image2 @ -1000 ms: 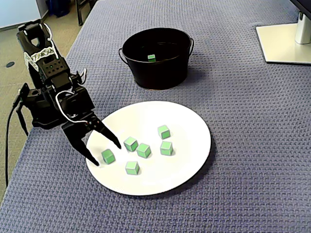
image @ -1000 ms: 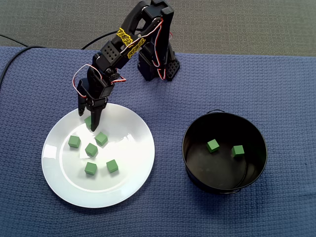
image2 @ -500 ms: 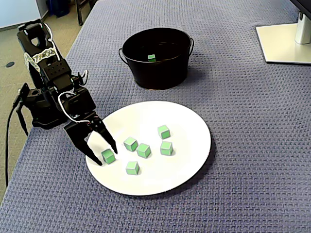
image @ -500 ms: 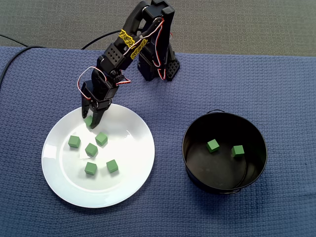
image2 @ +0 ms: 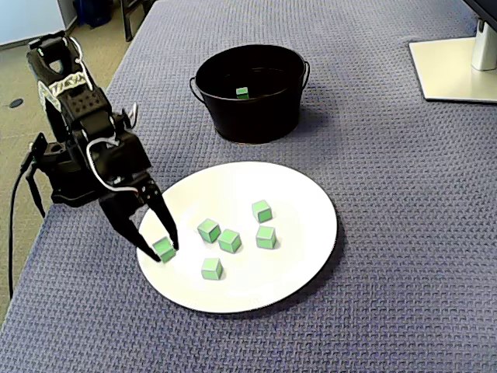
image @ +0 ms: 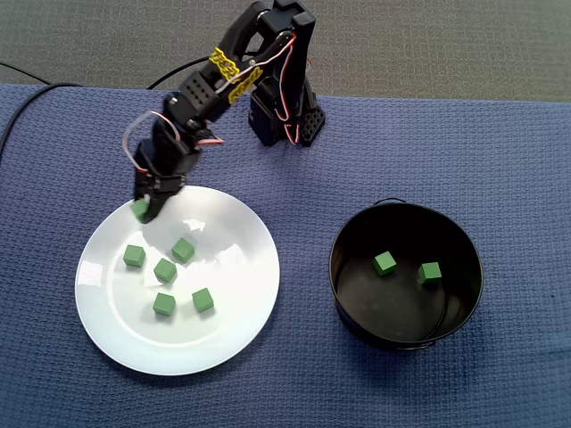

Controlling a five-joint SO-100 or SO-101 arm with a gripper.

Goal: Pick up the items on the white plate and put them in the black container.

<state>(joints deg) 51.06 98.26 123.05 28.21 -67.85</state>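
Observation:
My gripper (image: 143, 212) (image2: 161, 250) is shut on a green cube (image: 141, 210) (image2: 164, 249) at the rim of the white plate (image: 234, 251) (image2: 299, 203); that rim is the upper left in one fixed view and the left in the other. Whether the cube is off the plate I cannot tell. Several more green cubes lie loose near the plate's middle, the closest being one (image: 134, 256) (image2: 211, 269). The black container (image: 403, 206) (image2: 248, 118) stands apart from the plate and holds two green cubes (image: 384, 262) (image: 430, 273); a single cube (image2: 243, 92) shows in the other fixed view.
The arm's black base (image: 285, 120) (image2: 66, 167) stands on the blue woven cloth beside the plate. A dark cable (image: 16, 120) trails off the cloth's edge. A white monitor foot (image2: 458, 66) sits at the far corner.
The fingers closed on the green cube they were straddling and carried it a short way outward toward the plate's rim. The other cubes have not moved.

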